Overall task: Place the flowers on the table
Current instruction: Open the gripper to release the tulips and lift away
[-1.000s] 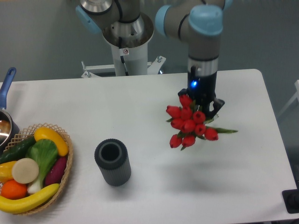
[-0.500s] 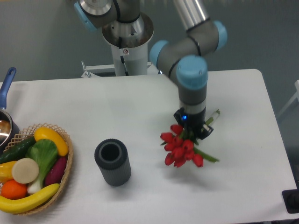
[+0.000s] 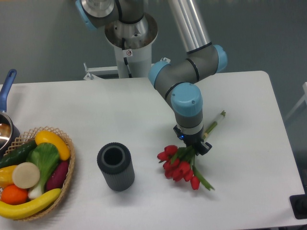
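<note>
The flowers [image 3: 177, 166], a bunch of red tulips with green stems and leaves, lie low over the white table [image 3: 144, 110] right of centre, heads toward the front left and stem ends [image 3: 217, 120] pointing back right. My gripper [image 3: 193, 144] is over the stems just behind the heads and is shut on them. Its fingertips are mostly hidden by the wrist and leaves. I cannot tell if the tulip heads touch the tabletop.
A dark grey ribbed cylinder vase [image 3: 115, 166] stands upright left of the flowers. A wicker basket [image 3: 67, 177] of fruit and vegetables sits at the front left. A blue-handled pot [image 3: 5, 120] is at the left edge. The robot base [image 3: 130, 43] stands behind the table.
The gripper has moved down and to the front left with the flowers, bringing them from above the table to table level. The bunch has tilted flatter.
</note>
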You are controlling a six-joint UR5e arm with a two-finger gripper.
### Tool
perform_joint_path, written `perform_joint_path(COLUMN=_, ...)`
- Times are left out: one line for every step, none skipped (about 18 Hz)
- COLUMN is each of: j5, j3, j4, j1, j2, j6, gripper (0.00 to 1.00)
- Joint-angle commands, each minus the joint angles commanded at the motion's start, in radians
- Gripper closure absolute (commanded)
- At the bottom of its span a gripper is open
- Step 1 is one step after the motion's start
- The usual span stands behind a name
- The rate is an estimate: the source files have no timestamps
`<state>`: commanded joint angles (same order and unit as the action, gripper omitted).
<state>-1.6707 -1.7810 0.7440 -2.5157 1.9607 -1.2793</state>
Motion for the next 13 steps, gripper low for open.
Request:
perform_joint_path(j5=0.038, j3=0.005, j4=0.0, j1=-0.005, j2=-0.023, j6=-0.003, gripper=0.0)
perform_joint_path(j5=0.087, j3=0.008, j4=0.0, j1=-0.015, j2=-0.04, j6=-0.003, gripper=0.0)
perform_joint_path(j5=0.13, j3=0.008, j4=0.0, j1=-0.029, j2=-0.06, j6=0.001, gripper=0.0)
perform_joint_path(j5=0.162, j3=0.008, j4=0.0, j1=-0.038, j2=-0.089, j6=0.003, gripper=0.0)
perform_joint_path(j5=0.192, j3=0.008, j4=0.002, j1=-0.05, j2=-0.126, j6=0.009, gripper=0.0)
perform_joint_path(j5=0.222, j3=0.003, j4=0.002, j1=-0.064, j2=-0.161, j6=0.029, gripper=0.0)
perform_joint_path(j5=0.251, j3=0.006, j4=0.006, j1=-0.078, j2=-0.192, j6=0.038, gripper=0.0)
perform_joint_path(j5=0.265, j3=0.008, j4=0.014, j1=-0.095, j2=-0.221, j6=0.038, gripper=0.0)
perform_joint_path(j5=0.269, j3=0.008, j4=0.014, j1=-0.11, j2=-0.242, j6=0.035, gripper=0.0)
perform_joint_path(j5=0.273, j3=0.006, j4=0.015, j1=-0.121, j2=-0.261, j6=0.032, gripper=0.0)
perform_joint_path(j5=0.287, j3=0.006, j4=0.02, j1=-0.139, j2=-0.276, j6=0.029, gripper=0.0)
perform_joint_path(j5=0.301, j3=0.006, j4=0.035, j1=-0.161, j2=-0.287, j6=0.026, gripper=0.0)
perform_joint_path(j5=0.308, j3=0.006, j4=0.057, j1=-0.176, j2=-0.302, j6=0.008, gripper=0.0)
